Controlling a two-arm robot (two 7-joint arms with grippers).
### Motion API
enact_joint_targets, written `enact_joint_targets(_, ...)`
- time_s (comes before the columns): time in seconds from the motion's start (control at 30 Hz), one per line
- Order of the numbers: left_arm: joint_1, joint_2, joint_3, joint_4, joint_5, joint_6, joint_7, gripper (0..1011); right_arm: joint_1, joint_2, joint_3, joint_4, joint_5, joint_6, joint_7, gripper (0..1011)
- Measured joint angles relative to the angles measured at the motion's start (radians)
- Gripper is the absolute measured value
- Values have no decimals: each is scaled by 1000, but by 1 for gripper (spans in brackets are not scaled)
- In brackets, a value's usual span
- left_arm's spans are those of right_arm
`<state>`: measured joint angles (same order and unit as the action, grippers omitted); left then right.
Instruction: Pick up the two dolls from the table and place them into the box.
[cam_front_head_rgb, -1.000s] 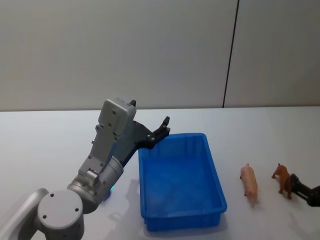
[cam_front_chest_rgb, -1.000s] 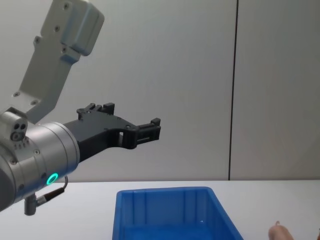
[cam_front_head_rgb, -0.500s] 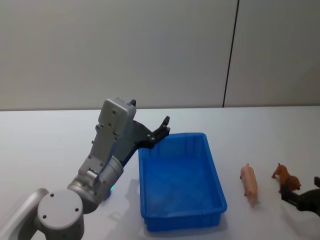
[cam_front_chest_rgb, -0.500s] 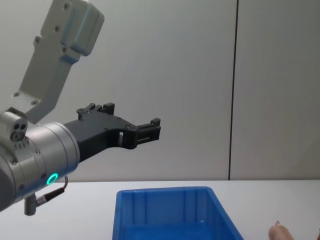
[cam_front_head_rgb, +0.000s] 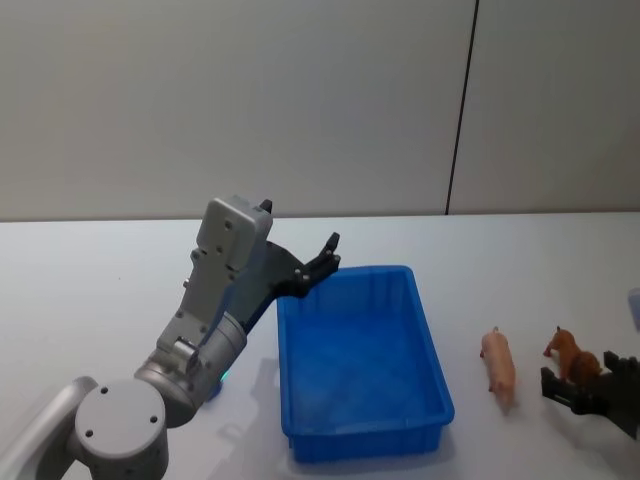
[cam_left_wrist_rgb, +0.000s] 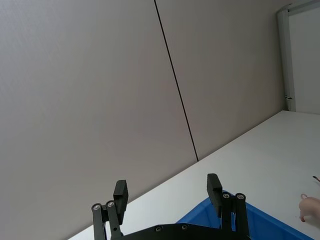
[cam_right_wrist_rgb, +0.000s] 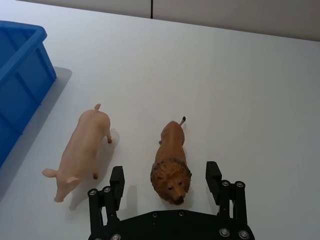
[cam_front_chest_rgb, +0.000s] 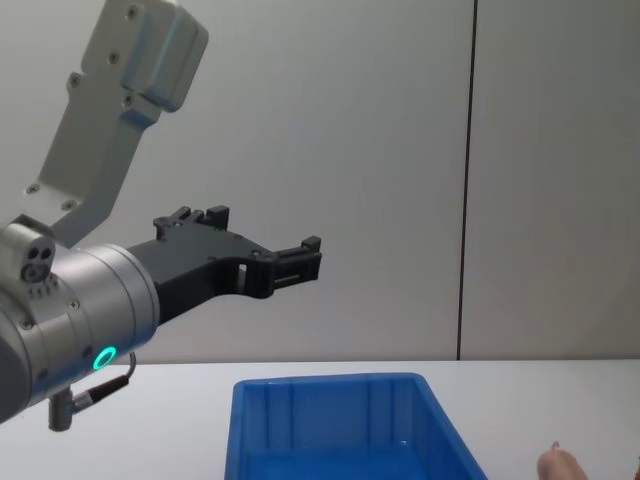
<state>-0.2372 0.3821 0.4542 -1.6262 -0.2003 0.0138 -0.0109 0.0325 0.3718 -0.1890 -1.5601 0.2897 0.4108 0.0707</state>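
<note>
1. A plain white table (cam_front_head_rgb: 90, 270) is seen before a pale grey panelled wall (cam_front_head_rgb: 250, 100).
2. A blue box (cam_front_head_rgb: 345, 272) is placed near the middle of the table, long side running away from the robot. Nothing is seen inside it.
3. The two dolls are found on the table to the right of the box, outside it: a pale pink pig (cam_front_head_rgb: 498, 365) and a brown lion (cam_front_head_rgb: 565, 350) with a darker mane.
4. The pig is positioned between the box and the lion, apart from both. The two animals are set roughly parallel, near each other but not touching.
5. The right gripper (cam_front_head_rgb: 578, 375) is held low at the lion's near end, its fingers spread wide.
6. In the right wrist view, the lion's head (cam_right_wrist_rgb: 171, 180) is seen between the two fingers, with a gap left on each side. The pig (cam_right_wrist_rgb: 82, 150) is left outside the finger nearer the box.
7. The left gripper (cam_front_head_rgb: 325, 255) is raised in the air above the box's far left corner, well apart from both animals.
8. Its fingers (cam_left_wrist_rgb: 120, 189) are spread apart, and nothing is held between them.
</note>
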Motion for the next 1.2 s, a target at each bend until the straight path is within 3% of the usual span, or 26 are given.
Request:
enact_joint_targets(0.13,0,0,0,0,0,0,0,1001,19,-10,-6,26,-14,2,11,997)
enact_joint_targets(0.33,0,0,0,0,0,0,0,1001,40,-20,-12,52,-27,4,23,870)
enact_joint_targets(0.8,0,0,0,0,0,0,0,1001,62,-31,-17,81,-42,6,36,443)
enact_joint_targets(1.2,0,0,0,0,0,0,0,1001,60,-26,-14,63,-61,-34,35,434)
